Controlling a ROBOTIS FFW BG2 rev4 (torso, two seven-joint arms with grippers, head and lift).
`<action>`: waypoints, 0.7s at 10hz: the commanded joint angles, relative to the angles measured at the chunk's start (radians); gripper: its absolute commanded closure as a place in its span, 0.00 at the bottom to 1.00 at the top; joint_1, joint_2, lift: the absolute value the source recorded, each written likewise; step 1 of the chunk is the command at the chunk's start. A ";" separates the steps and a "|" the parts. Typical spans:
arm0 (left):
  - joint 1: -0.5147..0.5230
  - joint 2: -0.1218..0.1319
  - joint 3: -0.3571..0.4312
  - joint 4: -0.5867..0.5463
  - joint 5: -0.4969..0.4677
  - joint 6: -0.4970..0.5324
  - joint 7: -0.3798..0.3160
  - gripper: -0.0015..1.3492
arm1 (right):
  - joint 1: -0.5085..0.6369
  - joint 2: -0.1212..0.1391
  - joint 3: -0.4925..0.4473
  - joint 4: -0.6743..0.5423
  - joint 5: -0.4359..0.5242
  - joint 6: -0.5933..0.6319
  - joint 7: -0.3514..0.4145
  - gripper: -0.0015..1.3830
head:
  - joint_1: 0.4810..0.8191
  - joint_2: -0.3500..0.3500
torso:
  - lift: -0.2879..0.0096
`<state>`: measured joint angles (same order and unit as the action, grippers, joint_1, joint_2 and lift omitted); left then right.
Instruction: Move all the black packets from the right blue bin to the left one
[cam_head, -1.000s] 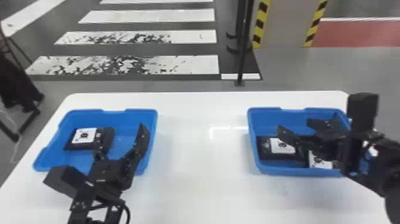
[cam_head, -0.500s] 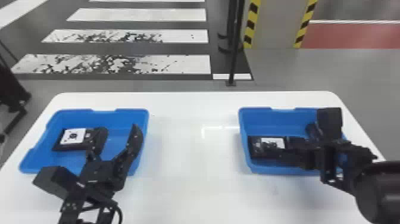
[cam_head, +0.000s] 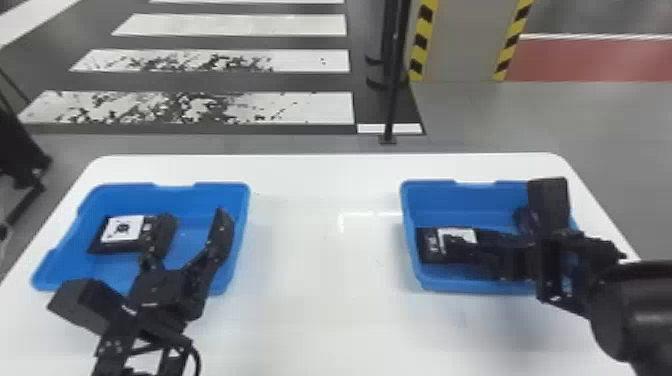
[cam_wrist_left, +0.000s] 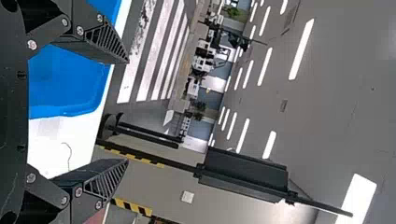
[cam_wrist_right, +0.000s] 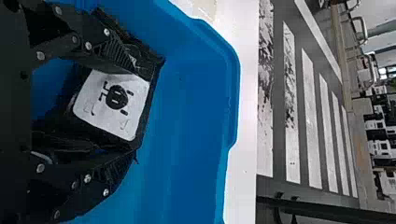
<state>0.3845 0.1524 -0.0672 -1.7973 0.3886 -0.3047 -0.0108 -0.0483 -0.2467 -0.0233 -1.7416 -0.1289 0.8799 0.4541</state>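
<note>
Parted fingers (cam_wrist_right: 95, 184) at a black packet (cam_wrist_right: 150, 70) (white label (cam_wrist_right: 133, 105) showing).

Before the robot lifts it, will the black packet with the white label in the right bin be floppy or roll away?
The black packet probably won't roll, because it looks flat and blocky. Its crinkly, shiny edge suggests a wrapper that could crumple or slip, but the white label lies quite flat, so the middle may be stiffer.

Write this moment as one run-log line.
Right gripper: at black packet, right bin; left gripper: open, over left bin; another packet: in left bin
</note>
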 joint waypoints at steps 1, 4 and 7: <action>0.001 -0.002 0.003 0.009 0.000 0.000 0.000 0.24 | -0.006 0.001 0.009 0.003 -0.005 0.021 0.000 0.75 | 0.63 0.51 | 0.40; 0.001 -0.004 0.005 0.019 0.000 -0.002 0.000 0.24 | 0.016 0.003 -0.009 0.005 -0.057 -0.048 -0.008 0.87 | 0.63 0.53 | 0.40; 0.001 -0.004 0.003 0.019 0.000 -0.002 -0.005 0.24 | 0.095 0.015 -0.078 -0.054 -0.142 -0.161 -0.054 0.87 | 0.63 0.51 | 0.40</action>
<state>0.3853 0.1467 -0.0620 -1.7782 0.3882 -0.3063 -0.0154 0.0372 -0.2327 -0.0895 -1.7990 -0.2449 0.7443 0.3992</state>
